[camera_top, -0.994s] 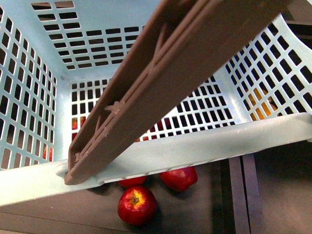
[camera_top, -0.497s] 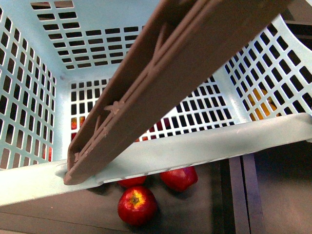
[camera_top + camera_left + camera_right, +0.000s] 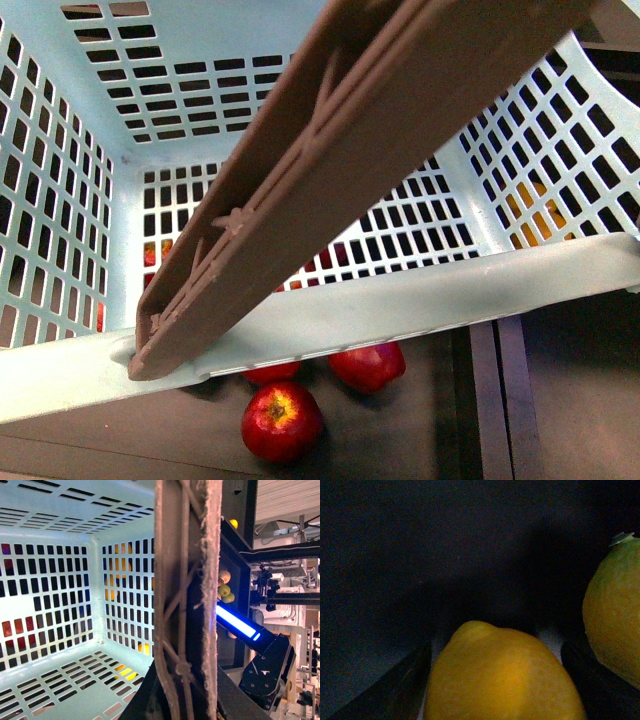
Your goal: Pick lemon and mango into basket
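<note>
The left hand grips the brown handle of the basket, one dark finger on each side, and the fingers of the right hand stand on both sides of a yellow fruit, contact unclear.

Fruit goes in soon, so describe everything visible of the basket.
The basket is light teal plastic, rectangular, with slotted walls, a slotted floor and a smooth solid rim. Its brown ribbed handle crosses the opening diagonally in the front view, pivoting at the near rim. Nothing shows inside it. Red apples lie outside, just below the near rim; contact cannot be judged. Orange fruit shows through one side wall's slots.
</note>
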You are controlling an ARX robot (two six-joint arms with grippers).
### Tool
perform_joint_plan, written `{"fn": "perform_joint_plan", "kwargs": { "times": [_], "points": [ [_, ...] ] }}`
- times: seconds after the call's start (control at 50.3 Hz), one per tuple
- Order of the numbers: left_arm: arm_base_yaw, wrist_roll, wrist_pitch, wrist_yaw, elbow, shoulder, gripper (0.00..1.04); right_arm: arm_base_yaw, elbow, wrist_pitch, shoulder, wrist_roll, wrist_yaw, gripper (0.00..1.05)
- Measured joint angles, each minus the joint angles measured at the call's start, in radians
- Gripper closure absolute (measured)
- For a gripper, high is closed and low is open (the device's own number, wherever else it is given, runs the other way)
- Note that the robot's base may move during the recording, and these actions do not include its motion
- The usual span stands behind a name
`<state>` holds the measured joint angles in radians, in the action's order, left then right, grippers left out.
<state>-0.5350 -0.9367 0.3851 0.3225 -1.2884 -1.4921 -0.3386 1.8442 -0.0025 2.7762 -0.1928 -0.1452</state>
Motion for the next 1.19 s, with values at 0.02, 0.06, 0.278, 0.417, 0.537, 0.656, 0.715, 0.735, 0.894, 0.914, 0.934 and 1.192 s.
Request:
{"fn": "perform_joint_plan", "kwargs": {
  "times": [0.02, 0.06, 0.278, 0.417, 0.537, 0.656, 0.715, 0.735, 0.894, 0.914, 0.934, 1.192],
  "points": [
    [0.000, 0.000, 0.000, 0.000, 0.000, 0.000, 0.98, 0.000, 0.000, 0.000, 0.000, -0.001, 0.000, 0.31],
    [0.000, 0.000, 0.000, 0.000, 0.000, 0.000, 0.98, -0.001, -0.002, 0.000, 0.000, -0.003, 0.002, 0.36],
    [0.000, 0.000, 0.000, 0.000, 0.000, 0.000, 0.98, -0.004, -0.060, 0.042, -0.024, -0.003, 0.019, 0.42],
    [0.000, 0.000, 0.000, 0.000, 0.000, 0.000, 0.98, -0.009, -0.150, 0.086, -0.069, -0.001, 0.035, 0.42],
    [0.000, 0.000, 0.000, 0.000, 0.000, 0.000, 0.98, -0.026, -0.316, 0.172, -0.183, 0.002, 0.103, 0.42],
    [0.000, 0.000, 0.000, 0.000, 0.000, 0.000, 0.98, -0.047, -0.472, 0.242, -0.350, 0.006, 0.176, 0.42],
    [0.000, 0.000, 0.000, 0.000, 0.000, 0.000, 0.98, -0.057, -0.548, 0.268, -0.452, 0.018, 0.214, 0.42],
    [0.000, 0.000, 0.000, 0.000, 0.000, 0.000, 0.98, -0.060, -0.578, 0.274, -0.496, 0.022, 0.232, 0.42],
    [0.000, 0.000, 0.000, 0.000, 0.000, 0.000, 0.98, -0.072, -0.808, 0.254, -0.866, 0.040, 0.392, 0.42],
    [0.000, 0.000, 0.000, 0.000, 0.000, 0.000, 0.98, -0.073, -0.831, 0.246, -0.911, 0.042, 0.412, 0.42],
    [0.000, 0.000, 0.000, 0.000, 0.000, 0.000, 0.98, -0.072, -0.842, 0.242, -0.932, 0.044, 0.417, 0.42],
    [0.000, 0.000, 0.000, 0.000, 0.000, 0.000, 0.98, -0.028, -0.967, 0.135, -1.388, 0.024, 0.560, 0.42]
  ]
}}
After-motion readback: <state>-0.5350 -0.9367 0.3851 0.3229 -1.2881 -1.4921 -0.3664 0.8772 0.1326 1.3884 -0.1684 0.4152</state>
